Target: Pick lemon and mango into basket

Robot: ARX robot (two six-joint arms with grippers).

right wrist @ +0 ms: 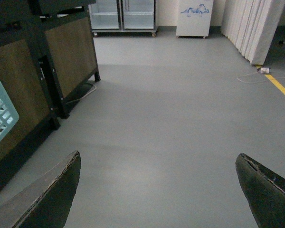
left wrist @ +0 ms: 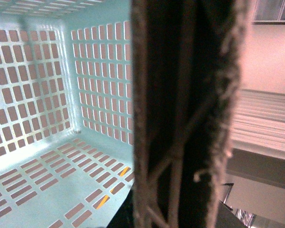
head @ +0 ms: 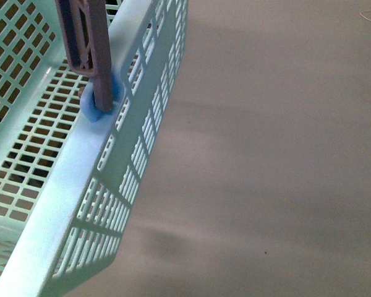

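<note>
- Checking the front view: the basket (head: pixel 68 185) fills the left side. It is pale turquoise moulded plastic with a broad smooth rim and walls and base cut into rectangular slots. The brown swing handle (head: pixel 86 37) is a ribbed bar that drops into a pivot socket on the rim. A plain grey floor (head: pixel 266 154) lies beside the basket. No arm shows, and neither the lemon nor the mango is visible.
- Left wrist view: the camera looks into the basket (left wrist: pixel 70 80), and the corner and base in view hold no fruit. A dark lattice bar (left wrist: pixel 180 114), probably the handle, sits blurred right against the lens. I cannot tell whether the left gripper is spread or clamped.
- Right wrist view: the right gripper (right wrist: pixel 157 180) is spread wide with nothing between its dark fingertips (right wrist: pixel 61 185). It points over bare floor. A basket corner (right wrist: pixel 0 114) shows beside a wood-panelled cabinet (right wrist: pixel 66 52).
- Handling judgement: the basket should be light and stiff, though its walls may flex, so hold it by the handle or rim. Both fruits are out of sight. They are likely firm, smooth ovals that roll, so grasp them across the narrow middle.
</note>
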